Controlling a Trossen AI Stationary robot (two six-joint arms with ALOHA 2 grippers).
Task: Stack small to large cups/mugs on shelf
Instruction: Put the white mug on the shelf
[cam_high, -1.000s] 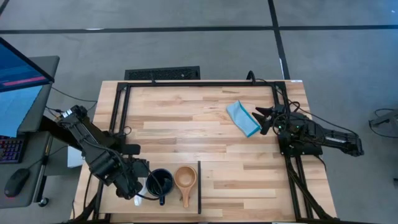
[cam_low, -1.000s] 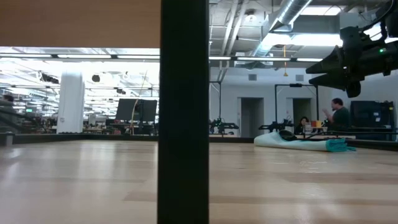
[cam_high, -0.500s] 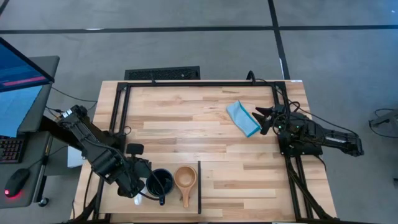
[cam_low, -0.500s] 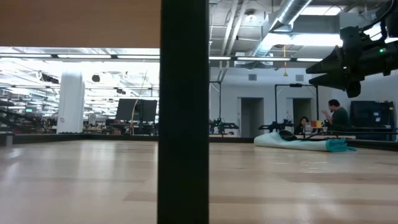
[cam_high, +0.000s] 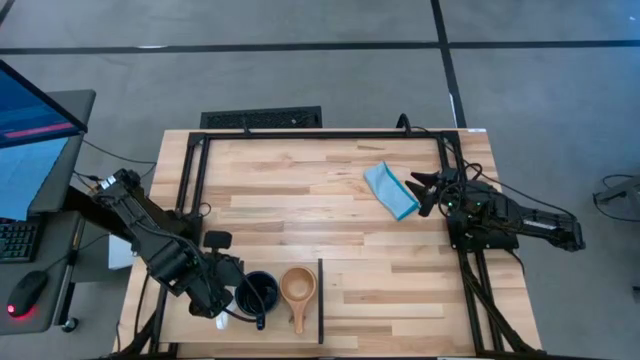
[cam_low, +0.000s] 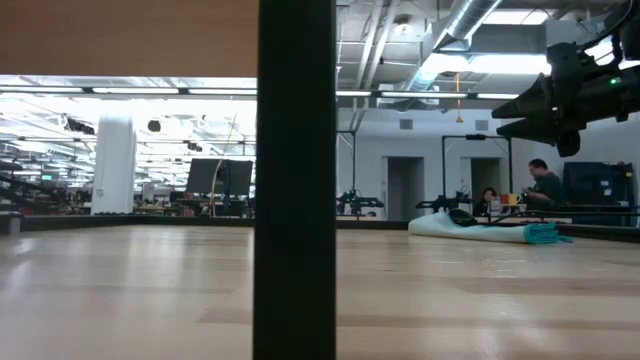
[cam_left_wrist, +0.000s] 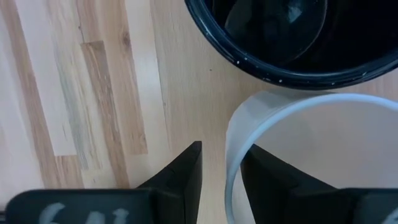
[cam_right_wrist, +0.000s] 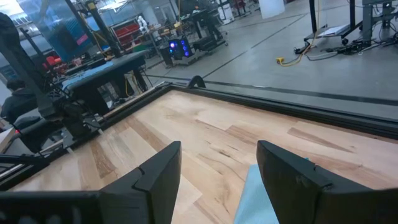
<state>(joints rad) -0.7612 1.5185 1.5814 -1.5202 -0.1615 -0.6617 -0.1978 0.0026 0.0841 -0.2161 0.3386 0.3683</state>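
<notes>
The white mug (cam_left_wrist: 311, 155) stands on the pale wooden shelf (cam_high: 190, 325) at the table's near left, mostly hidden under my left gripper (cam_high: 222, 305) in the high view. Right of it stand the black mug (cam_high: 258, 294) and the small tan wooden cup (cam_high: 298, 286), its long handle pointing at the near edge. My left gripper (cam_left_wrist: 221, 177) is open and points down, one finger inside the white mug and one outside. My right gripper (cam_high: 424, 191) is open and empty, above the table at the right, beside the light-blue cloth (cam_high: 389, 190). My left gripper stands astride the white mug's rim wall (cam_left_wrist: 231, 155), coming from above. The outer finger (cam_left_wrist: 183, 174) is a small gap away from the wall. The inner finger (cam_left_wrist: 273, 180) lies close along the wall's inside; I cannot tell whether it touches. The mug rests on the shelf.
The shelf's thin dark upright edge (cam_high: 320, 300) stands right of the wooden cup and fills the middle of the low view (cam_low: 295, 200). A black frame (cam_high: 320, 134) runs round the tabletop. People sit in the room beyond (cam_low: 545, 185).
My left gripper has hardly moved. The mugs and the wooden cup stand as before.
</notes>
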